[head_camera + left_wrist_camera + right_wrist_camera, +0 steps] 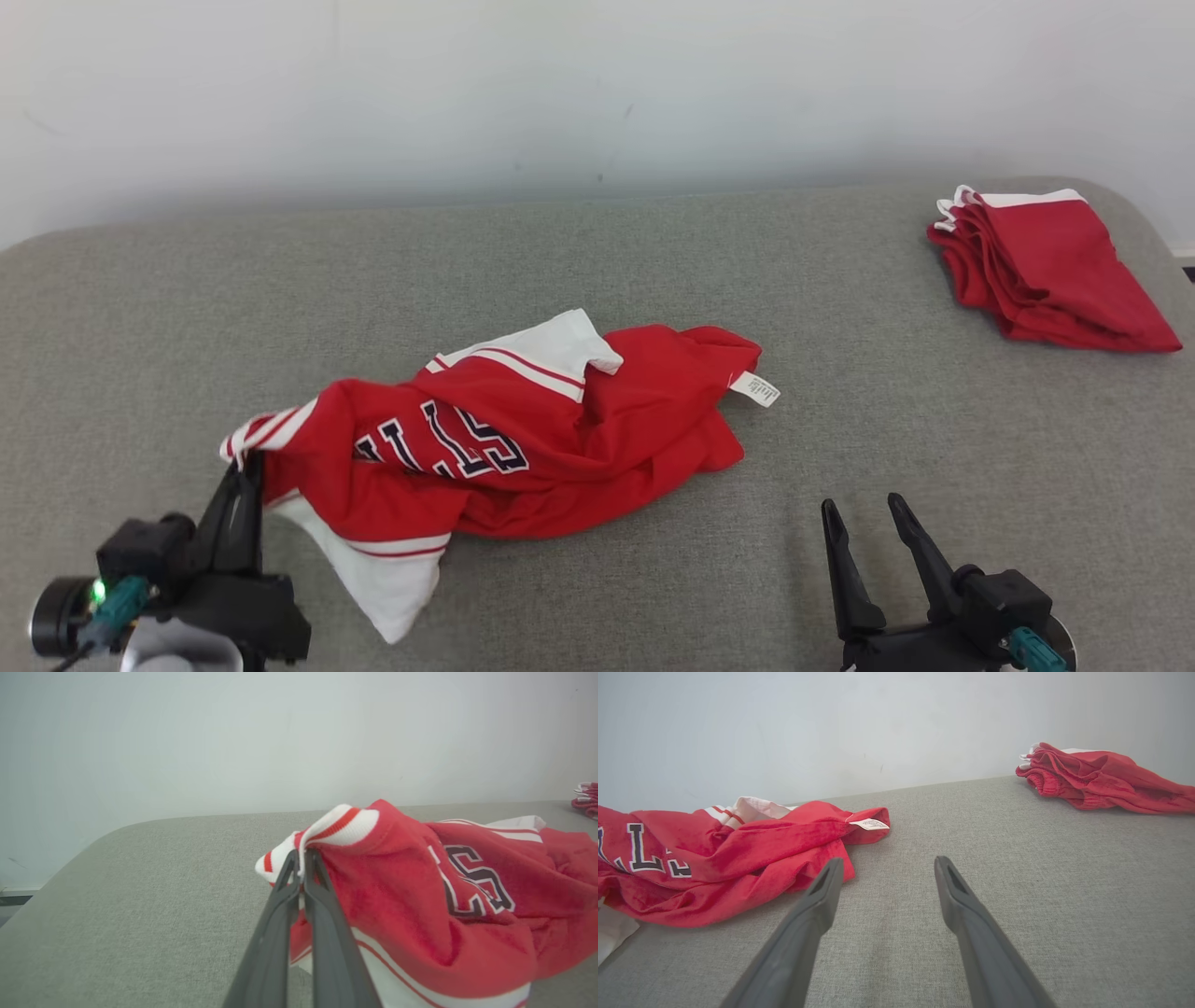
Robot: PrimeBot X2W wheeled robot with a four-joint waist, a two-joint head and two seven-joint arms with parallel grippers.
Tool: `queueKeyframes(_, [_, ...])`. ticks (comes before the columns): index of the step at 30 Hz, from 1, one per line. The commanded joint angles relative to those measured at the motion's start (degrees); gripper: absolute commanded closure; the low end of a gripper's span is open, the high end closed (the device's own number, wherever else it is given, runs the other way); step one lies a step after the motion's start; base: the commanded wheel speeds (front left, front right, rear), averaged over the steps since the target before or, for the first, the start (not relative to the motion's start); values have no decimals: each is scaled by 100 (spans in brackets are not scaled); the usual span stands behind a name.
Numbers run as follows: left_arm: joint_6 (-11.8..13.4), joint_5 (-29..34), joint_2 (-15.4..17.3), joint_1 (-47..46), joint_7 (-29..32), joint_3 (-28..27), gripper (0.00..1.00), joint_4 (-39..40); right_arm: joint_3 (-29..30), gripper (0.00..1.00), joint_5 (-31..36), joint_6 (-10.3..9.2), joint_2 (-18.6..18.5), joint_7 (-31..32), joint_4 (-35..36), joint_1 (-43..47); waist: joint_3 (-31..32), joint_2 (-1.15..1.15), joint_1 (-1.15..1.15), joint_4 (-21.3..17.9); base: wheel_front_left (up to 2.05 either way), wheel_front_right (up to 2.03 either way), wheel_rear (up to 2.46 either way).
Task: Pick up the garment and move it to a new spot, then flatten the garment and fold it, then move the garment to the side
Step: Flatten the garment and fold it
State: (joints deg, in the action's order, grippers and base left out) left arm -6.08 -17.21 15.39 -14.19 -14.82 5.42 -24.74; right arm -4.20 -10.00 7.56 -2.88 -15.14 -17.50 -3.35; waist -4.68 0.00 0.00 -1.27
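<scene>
My left fingers (273,924) are pinched shut on the striped trim (336,826) of the red jersey (560,439), crumpled mid-table (653,233). My right fingers (817,905) hang wide open, empty. I'd lift slowly, so the thin trim doesn't slip.

Left pincer (248,462) and right pincer (862,504): long tapering dark fingers (843,569), black housings (252,616), teal plugs (1032,647); a green light (97,590) on the left one.

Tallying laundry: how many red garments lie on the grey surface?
2: a crumpled jersey mid-surface, its striped edge pinched by the left gripper; a folded pile far right, possibly several stacked.
</scene>
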Motion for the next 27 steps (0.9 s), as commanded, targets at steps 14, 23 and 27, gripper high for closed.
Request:
queueKeyframes(14, [-71,31,-67,-377,-40,-51,0,-683,47,0,-77,-13,4,-5,-46,10,-27,0,0,-86,0,0,0])
queueKeyframes(23, [44,241,-317,461,-30,-559,0,74,128,0,-21,-13,4,-5,26,70,10,0,0,224,0,0,0])
queueKeyframes(27, [37,269,-434,725,-30,-706,0,141,117,0,-26,-13,6,-5,30,71,-4,0,0,327,0,0,0])
